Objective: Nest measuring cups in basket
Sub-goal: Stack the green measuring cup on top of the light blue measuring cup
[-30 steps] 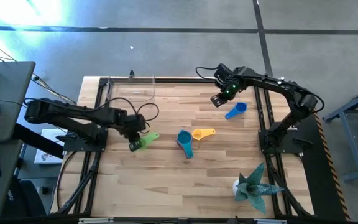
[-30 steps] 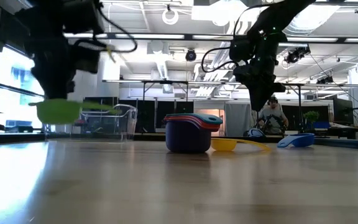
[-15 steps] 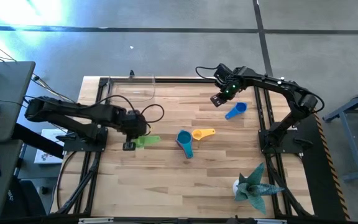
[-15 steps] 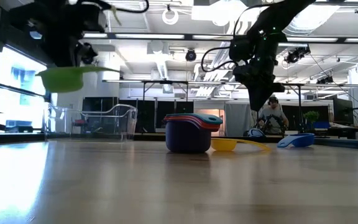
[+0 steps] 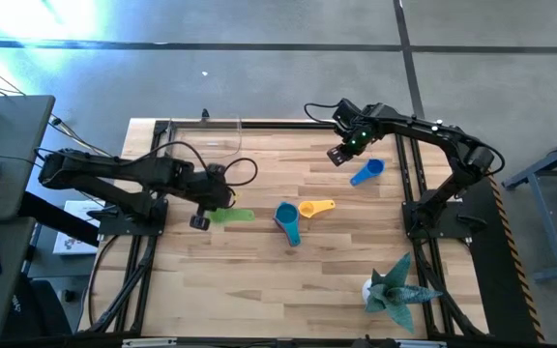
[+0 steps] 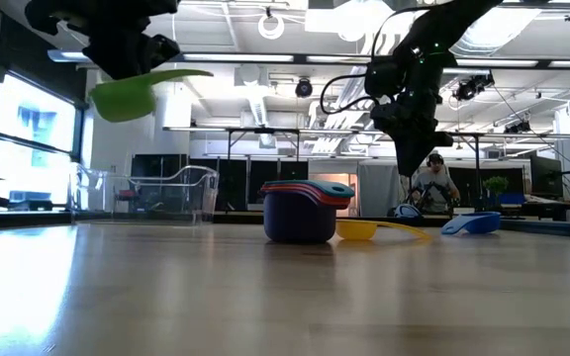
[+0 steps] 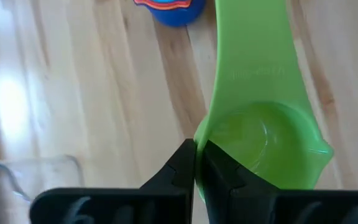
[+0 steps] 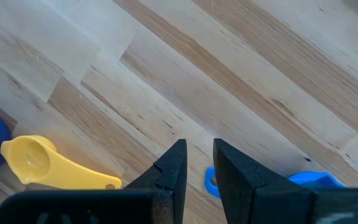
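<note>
My left gripper (image 5: 211, 214) is shut on the green measuring cup (image 5: 230, 215) and holds it high over the table's left half (image 6: 132, 94). A nested stack of cups (image 6: 305, 210), blue outside with teal, red and orange rims, stands on its base mid-table (image 5: 286, 220). The yellow cup (image 5: 315, 207) lies beside it. A single blue cup (image 5: 366, 172) lies farther right. The clear basket (image 5: 206, 135) stands at the far left edge. My right gripper (image 8: 199, 165) hovers with its fingers a narrow gap apart over the wood near the blue cup, holding nothing. My left gripper pinches the wall of the green cup's bowl at its rim (image 7: 199, 146), one finger (image 7: 222, 171) inside the bowl and the other (image 7: 180, 167) outside. The fingers come from above, pointing down. The cup is lifted clear and roughly level, its handle (image 7: 253, 50) pointing toward the stack.
A spiky teal plant figure (image 5: 395, 290) stands at the near right corner. Black frame rails (image 5: 153, 174) run along the table's left and right sides. Bare wood lies between the basket and the stack. A person (image 6: 433, 183) is in the room far behind.
My left gripper has risen with the green cup and shifted a little toward the stack. The cup, low over the table a second ago, now hangs well above the basket's rim height, its handle swung toward the right. The right arm has kept still.
</note>
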Robot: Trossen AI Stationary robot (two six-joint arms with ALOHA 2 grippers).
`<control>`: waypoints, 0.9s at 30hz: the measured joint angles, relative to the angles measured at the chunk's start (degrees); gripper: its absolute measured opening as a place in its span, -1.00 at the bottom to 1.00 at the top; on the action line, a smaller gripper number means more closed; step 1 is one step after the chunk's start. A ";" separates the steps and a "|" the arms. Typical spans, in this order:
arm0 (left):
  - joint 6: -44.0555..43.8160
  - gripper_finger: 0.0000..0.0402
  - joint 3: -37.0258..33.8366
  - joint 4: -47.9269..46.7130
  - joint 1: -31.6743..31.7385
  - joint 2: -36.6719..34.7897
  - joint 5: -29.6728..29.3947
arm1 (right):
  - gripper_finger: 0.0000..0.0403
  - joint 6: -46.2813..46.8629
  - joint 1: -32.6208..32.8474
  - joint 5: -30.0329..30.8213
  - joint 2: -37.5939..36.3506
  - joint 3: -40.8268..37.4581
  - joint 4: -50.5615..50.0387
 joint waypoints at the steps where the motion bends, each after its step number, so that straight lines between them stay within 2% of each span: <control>1: 1.71 -0.97 0.17 0.09 0.18 0.07 -0.59 | -0.65 0.00 0.00 0.00 0.00 0.00 0.03; 5: 9.12 -0.97 0.49 2.80 1.81 0.31 -1.46 | -0.65 0.00 0.02 0.00 0.00 0.00 0.14; 12: 18.33 -0.98 0.56 13.13 6.62 1.86 -1.55 | -0.65 1.33 0.81 -0.31 0.00 0.00 1.80; 19: 32.52 -0.98 0.56 22.58 10.25 4.62 -0.47 | -0.65 9.41 4.02 -0.40 0.00 0.06 3.59; 24: 41.06 -0.98 0.55 28.84 12.24 6.52 0.49 | -0.65 14.54 7.20 -0.08 0.02 3.58 3.62; 27: 44.29 -0.98 0.56 31.31 12.72 7.54 3.43 | -0.65 17.51 8.88 2.80 0.02 7.55 3.70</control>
